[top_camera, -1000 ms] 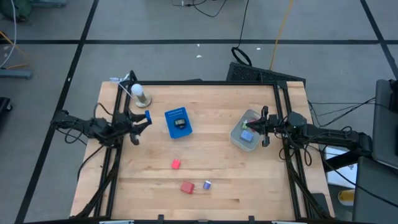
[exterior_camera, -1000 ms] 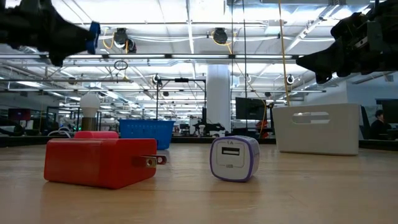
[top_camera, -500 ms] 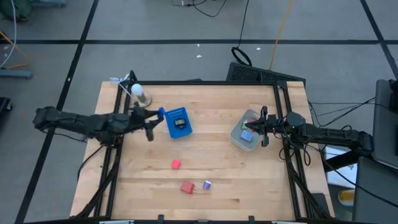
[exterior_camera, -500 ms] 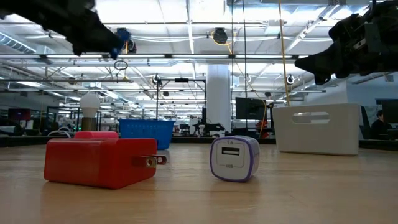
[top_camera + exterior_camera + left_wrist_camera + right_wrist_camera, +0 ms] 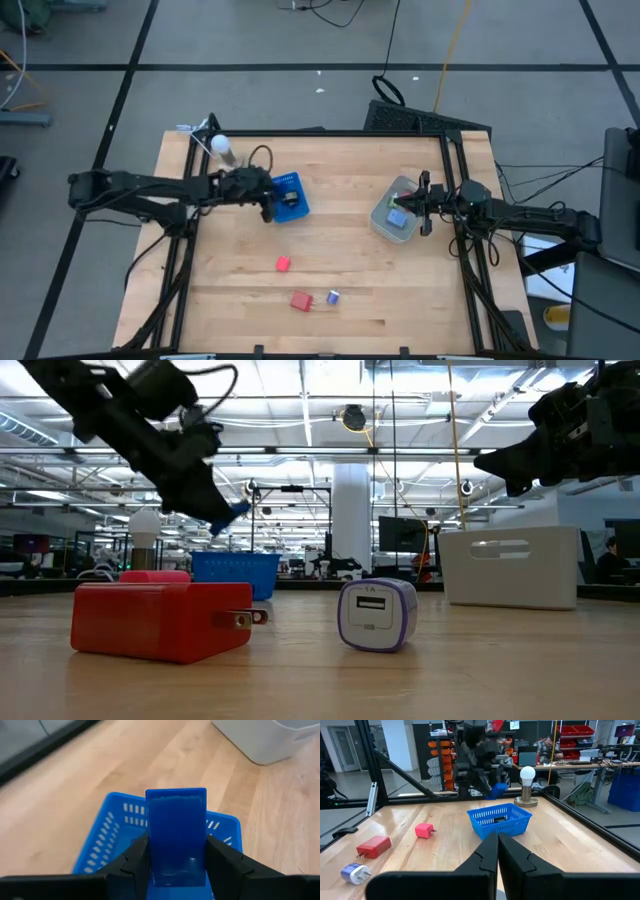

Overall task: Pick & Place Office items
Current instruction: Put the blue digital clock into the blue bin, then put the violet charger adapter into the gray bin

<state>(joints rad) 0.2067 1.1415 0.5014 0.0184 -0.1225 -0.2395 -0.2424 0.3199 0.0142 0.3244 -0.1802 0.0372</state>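
My left gripper (image 5: 176, 851) is shut on a flat blue block (image 5: 176, 832) and hovers over the left rim of the blue basket (image 5: 290, 185); the low view shows block (image 5: 232, 513) and basket (image 5: 235, 574) as well. A black piece (image 5: 290, 198) lies inside the basket. On the table lie a small red block (image 5: 283, 263), a red charger (image 5: 301, 300) and a purple-white charger (image 5: 333, 297). My right gripper (image 5: 497, 851) is shut and waits above the grey bin (image 5: 394, 215), which holds light-blue and green bits. My left gripper pinches the blue block by its two long edges (image 5: 150, 855), one finger on each side. The fingers (image 5: 205, 495) slant down from the table's left. The block's free end (image 5: 238, 510) sticks out beyond the fingertips. It is lifted clear, above the basket.
A light bulb on a stand (image 5: 224, 149) is at the far left, just behind the left arm. A black frame runs along the left, far and right edges of the table. Bare wood lies between basket and bin. People and shelves show in the room beyond.
My left gripper has carried the blue block toward the table's right, from beside the bulb to over the blue basket. It has come down and tipped its fingers downward, staying shut on the block. The right arm has kept still.
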